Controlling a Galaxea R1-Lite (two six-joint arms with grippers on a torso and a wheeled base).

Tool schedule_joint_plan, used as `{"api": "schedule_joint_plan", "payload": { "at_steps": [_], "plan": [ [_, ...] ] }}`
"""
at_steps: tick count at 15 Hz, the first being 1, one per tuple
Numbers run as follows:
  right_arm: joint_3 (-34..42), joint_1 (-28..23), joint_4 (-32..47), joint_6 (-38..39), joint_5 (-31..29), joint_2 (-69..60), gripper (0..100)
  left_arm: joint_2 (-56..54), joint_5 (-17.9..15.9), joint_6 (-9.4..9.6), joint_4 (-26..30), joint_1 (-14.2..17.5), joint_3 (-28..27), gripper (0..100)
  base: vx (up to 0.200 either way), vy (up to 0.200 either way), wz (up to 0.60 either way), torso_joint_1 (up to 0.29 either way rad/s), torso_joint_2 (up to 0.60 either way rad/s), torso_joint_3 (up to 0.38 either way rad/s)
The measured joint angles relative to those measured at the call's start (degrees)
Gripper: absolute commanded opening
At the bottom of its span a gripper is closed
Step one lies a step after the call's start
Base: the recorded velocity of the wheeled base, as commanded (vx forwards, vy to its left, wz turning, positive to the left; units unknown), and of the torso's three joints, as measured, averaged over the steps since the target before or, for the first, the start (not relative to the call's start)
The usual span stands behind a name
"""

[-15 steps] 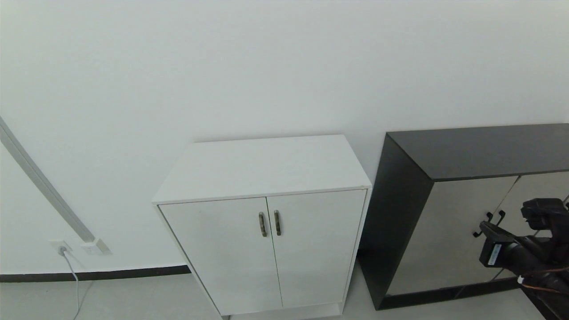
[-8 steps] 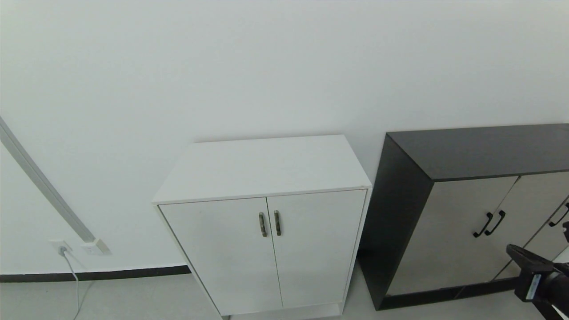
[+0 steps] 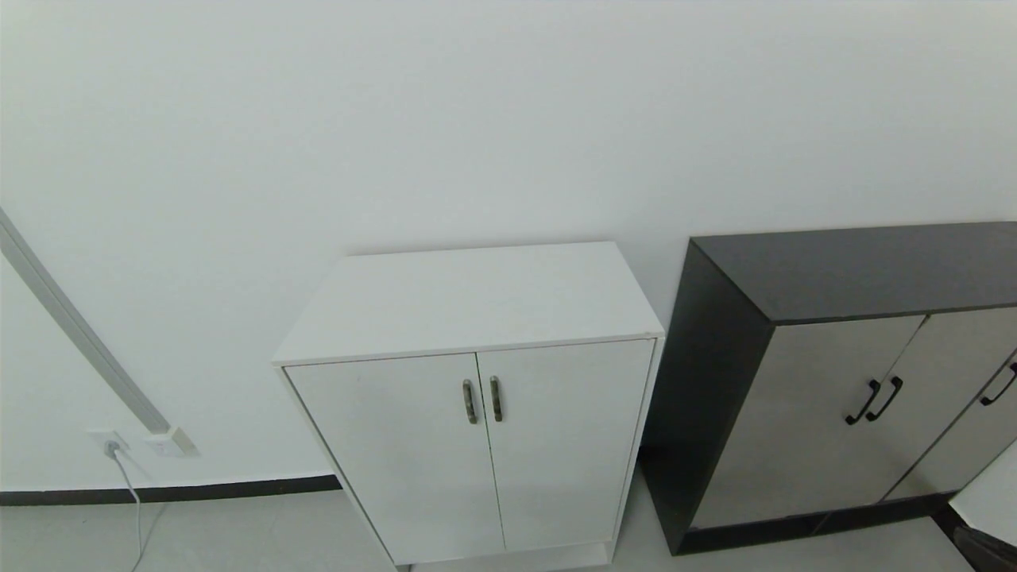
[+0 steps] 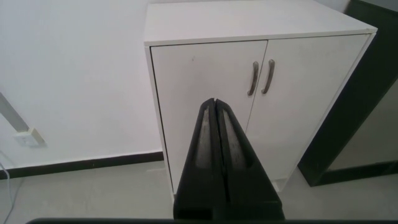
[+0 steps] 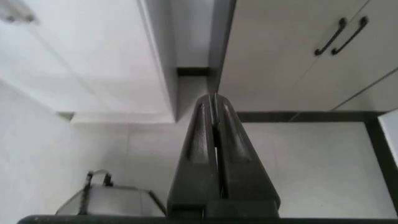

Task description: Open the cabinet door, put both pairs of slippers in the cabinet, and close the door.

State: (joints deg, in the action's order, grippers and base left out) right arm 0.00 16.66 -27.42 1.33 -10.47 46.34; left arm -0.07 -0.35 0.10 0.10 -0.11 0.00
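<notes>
The white cabinet [image 3: 469, 302] stands against the wall with both doors shut. Its two grey handles [image 3: 482, 400] sit side by side at the centre seam. My left gripper [image 4: 214, 102] is shut with nothing in it. It is held in front of the cabinet's left door [image 4: 205, 93], some way off, at about mid-height. My right gripper [image 5: 215, 98] is also shut and empty. It hangs low over the floor, pointing at the gap [image 5: 193, 71] between the white cabinet and the black one.
A black cabinet [image 3: 834, 270] with grey doors and black handles [image 3: 874, 400] stands close on the right. On the left wall are a slanted cable duct [image 3: 71, 326] and a socket with a cord [image 3: 111, 446]. A grey object [image 5: 106, 199] lies on the floor by my right arm.
My right arm has dropped down and to the right, almost out of the head view's lower right corner. The cabinets have not moved, and the doors stay shut.
</notes>
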Motion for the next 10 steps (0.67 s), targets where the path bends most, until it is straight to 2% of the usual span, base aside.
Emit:
{"api": "schedule_joint_plan", "payload": {
  "at_steps": [3, 7, 10],
  "plan": [
    [0.0, 0.09, 12.42, -2.34, 3.91, -10.26, 0, 0.0, 0.0, 0.0, 0.0, 0.04, 0.0, 0, 0.0, 0.0, 0.0, 0.0, 0.0, 0.0],
    [-0.11, 0.11, 24.88, -5.34, 9.79, -21.61, 0, 0.0, 0.02, 0.0, 0.0, 0.04, 0.0, 0, 0.0, 0.0, 0.0, 0.0, 0.0, 0.0],
    [-0.68, 0.34, 26.6, -5.73, 12.92, -26.09, 0, 0.0, -0.05, 0.0, 0.0, 0.01, 0.0, 0, 0.0, 0.0, 0.0, 0.0, 0.0, 0.0]
  ]
}}
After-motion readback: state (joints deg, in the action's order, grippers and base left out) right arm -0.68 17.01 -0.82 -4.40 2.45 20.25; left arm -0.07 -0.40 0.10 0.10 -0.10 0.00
